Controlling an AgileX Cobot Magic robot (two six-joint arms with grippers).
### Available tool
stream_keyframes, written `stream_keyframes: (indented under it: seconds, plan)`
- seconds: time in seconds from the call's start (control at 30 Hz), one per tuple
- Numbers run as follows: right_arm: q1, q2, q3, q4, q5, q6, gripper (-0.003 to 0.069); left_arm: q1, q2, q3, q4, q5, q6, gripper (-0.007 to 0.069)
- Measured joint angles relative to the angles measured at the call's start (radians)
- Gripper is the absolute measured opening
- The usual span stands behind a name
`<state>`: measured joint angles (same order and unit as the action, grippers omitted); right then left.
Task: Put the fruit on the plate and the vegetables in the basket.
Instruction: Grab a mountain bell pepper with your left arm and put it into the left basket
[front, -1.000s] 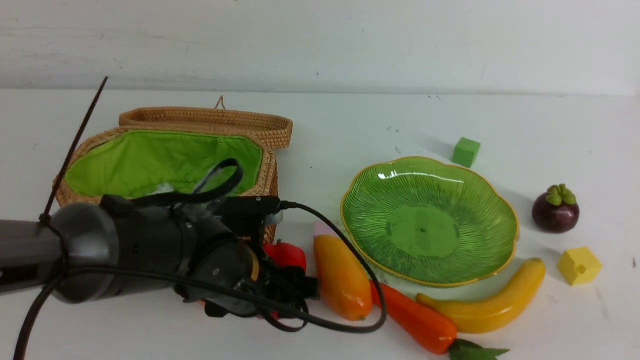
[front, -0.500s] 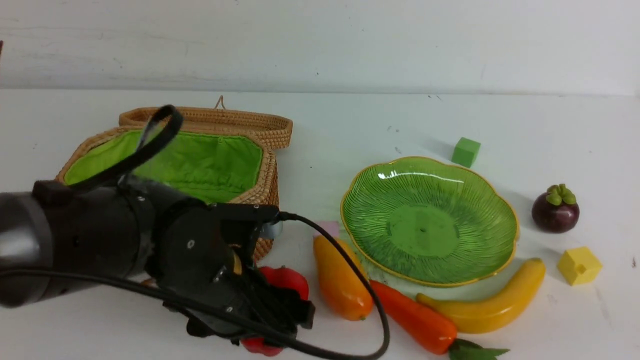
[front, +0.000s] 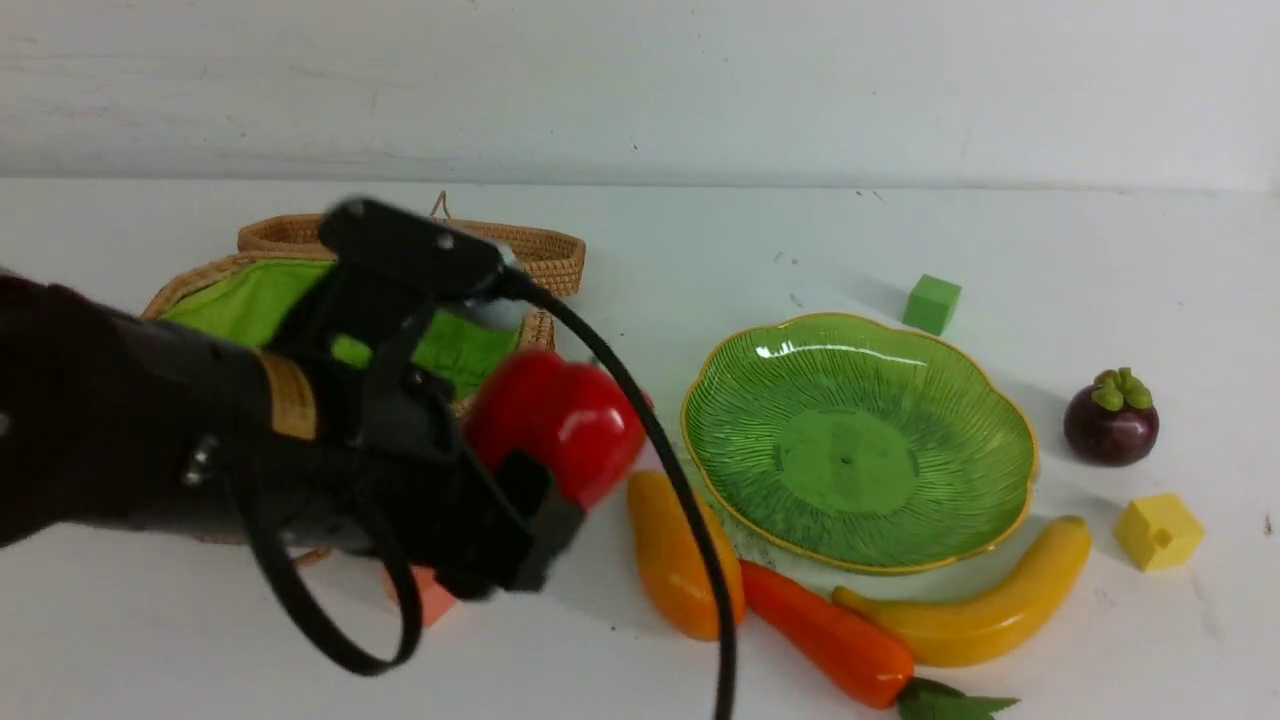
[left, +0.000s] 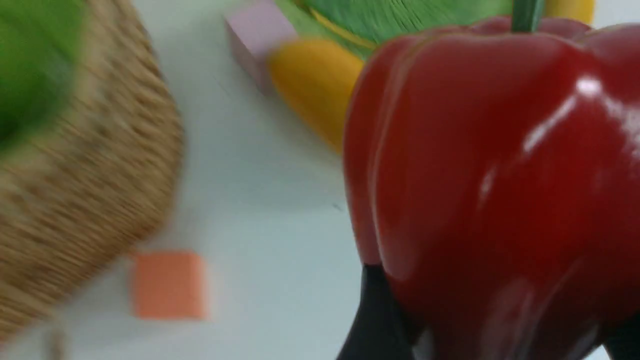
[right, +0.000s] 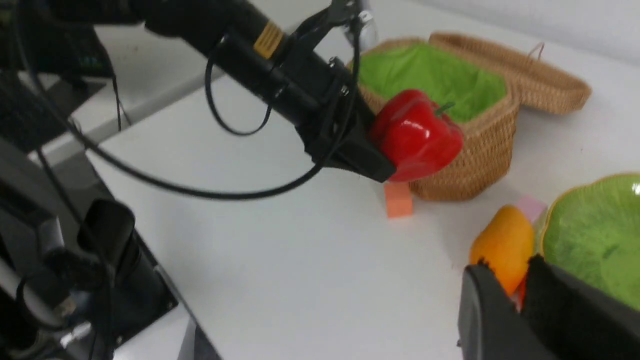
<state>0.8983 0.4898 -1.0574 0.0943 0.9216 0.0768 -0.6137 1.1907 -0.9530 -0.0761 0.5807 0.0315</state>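
Front view: left gripper (front: 530, 460) is clamped on the red bell pepper (front: 555, 420), one black finger (front: 540, 510) under it. The pepper hangs clear of the table (front: 1000, 240), just outside the front-right corner of the wicker basket (right: 480, 160) at about rim height, not yet over the green lining. Basket lid (front: 545, 255) is folded back flat behind it and the mouth is open. An orange foam cube (right: 398, 199) sits on the table just beside the basket wall, below the pepper. A pink cube (left: 257, 32) is wedged near the top end of the mango (front: 675, 560). The arm's cable hangs in the air in front of the mango. The carrot (front: 830, 645) lies next, its top near the mango's lower end, its leaves at the frame's bottom edge. The green plate (front: 1010, 410) is empty, with carrot and banana (front: 980, 610) hugging its near rim. Behind the plate sits a green cube (front: 932, 303). The mangosteen (front: 1110, 420) and a yellow cube (front: 1158, 530) stand apart on the far right. There is bare table behind the plate, between basket and plate, and left-front of the basket. Right gripper (right: 520, 280) is high above the table; its fingers have a thin gap and hold nothing, and I can't tell if it counts as closed.
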Motion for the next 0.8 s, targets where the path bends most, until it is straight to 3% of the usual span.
stream_keyframes:
  seconds: [0.03,0.13,0.27,0.5,0.73,0.8]
  plan:
    - [0.000,0.000,0.000,-0.014,-0.051,0.000,0.0132,0.014,-0.006,-0.022,0.134,-0.016,-0.032,0.0518]
    - [0.000,0.000,0.000,-0.026,-0.107,0.000,0.0132,0.072,0.013,-0.055,0.339,-0.026,-0.109,0.0518]
    - [0.000,0.000,0.000,-0.029,-0.128,0.000,0.0134,0.198,0.087,-0.092,0.491,-0.046,-0.148,0.0518]
    - [0.000,0.000,0.000,-0.026,-0.115,0.000,0.0138,0.348,0.246,-0.125,0.537,-0.085,-0.155,0.0518]
    - [0.000,0.000,0.000,-0.008,-0.104,0.001,0.0139,0.369,0.284,-0.127,0.560,-0.073,-0.155,0.0518]
    - [0.000,0.000,0.000,-0.007,-0.104,0.001,0.0139,0.369,0.278,-0.127,0.561,-0.075,-0.155,0.0551]
